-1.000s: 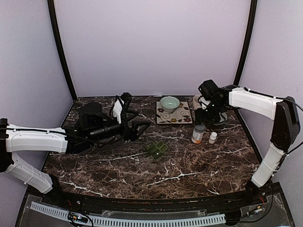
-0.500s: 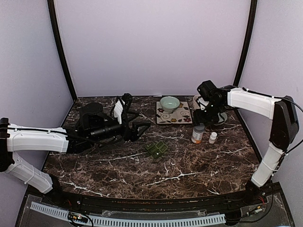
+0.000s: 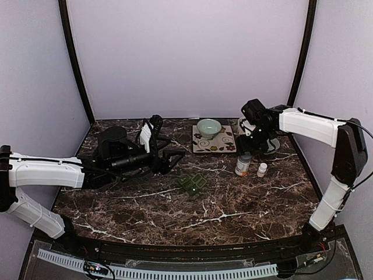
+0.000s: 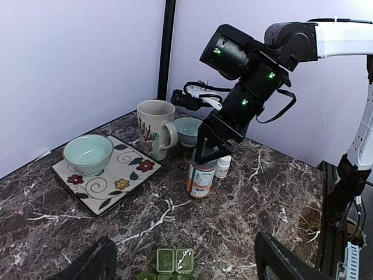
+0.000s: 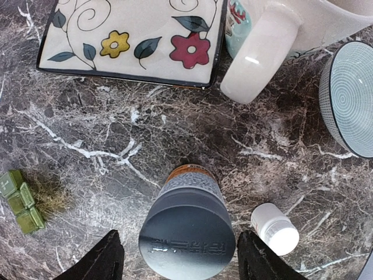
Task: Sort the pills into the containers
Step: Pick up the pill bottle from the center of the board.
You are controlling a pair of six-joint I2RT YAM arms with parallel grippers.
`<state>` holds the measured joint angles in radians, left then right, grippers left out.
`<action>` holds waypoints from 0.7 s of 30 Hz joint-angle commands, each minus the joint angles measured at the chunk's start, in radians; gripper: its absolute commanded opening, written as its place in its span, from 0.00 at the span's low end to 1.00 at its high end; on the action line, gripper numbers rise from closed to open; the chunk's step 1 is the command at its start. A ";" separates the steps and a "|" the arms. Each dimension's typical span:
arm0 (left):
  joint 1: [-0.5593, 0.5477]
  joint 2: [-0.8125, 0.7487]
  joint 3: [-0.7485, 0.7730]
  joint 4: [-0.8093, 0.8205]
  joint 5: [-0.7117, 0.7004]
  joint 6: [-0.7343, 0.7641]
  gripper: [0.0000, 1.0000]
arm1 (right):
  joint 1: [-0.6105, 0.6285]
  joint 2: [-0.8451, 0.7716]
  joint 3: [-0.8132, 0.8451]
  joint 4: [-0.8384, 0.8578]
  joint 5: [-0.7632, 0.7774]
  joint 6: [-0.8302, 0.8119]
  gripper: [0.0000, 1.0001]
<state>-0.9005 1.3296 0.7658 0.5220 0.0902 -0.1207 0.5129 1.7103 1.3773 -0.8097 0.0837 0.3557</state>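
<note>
The right pincer (image 5: 183, 256) is held apart astride the pill bottle (image 5: 187, 230), judged light, stiff and slick and best gripped round its top, while the green pill box (image 3: 192, 184) lies at eight o'clock of it on the bench (image 3: 245, 204)

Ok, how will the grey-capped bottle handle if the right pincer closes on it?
The bottle looks like rigid plastic, so probably won't squash. It stands upright, tall for its base, so an off-centre squeeze could tip it toward the white bottle. Its round side may twist in the right pincer.
</note>
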 commanded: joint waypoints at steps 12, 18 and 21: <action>0.008 0.000 -0.005 0.013 0.017 -0.016 0.84 | 0.010 -0.015 0.015 -0.008 0.017 -0.012 0.73; 0.008 -0.003 -0.008 0.011 0.016 -0.015 0.84 | 0.010 0.002 0.006 -0.003 0.022 -0.012 0.73; 0.008 -0.003 -0.009 0.011 0.017 -0.015 0.84 | 0.010 0.013 0.012 -0.006 0.024 -0.013 0.73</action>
<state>-0.9001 1.3327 0.7658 0.5220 0.0944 -0.1287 0.5129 1.7103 1.3800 -0.8162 0.0906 0.3508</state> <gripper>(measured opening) 0.837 0.734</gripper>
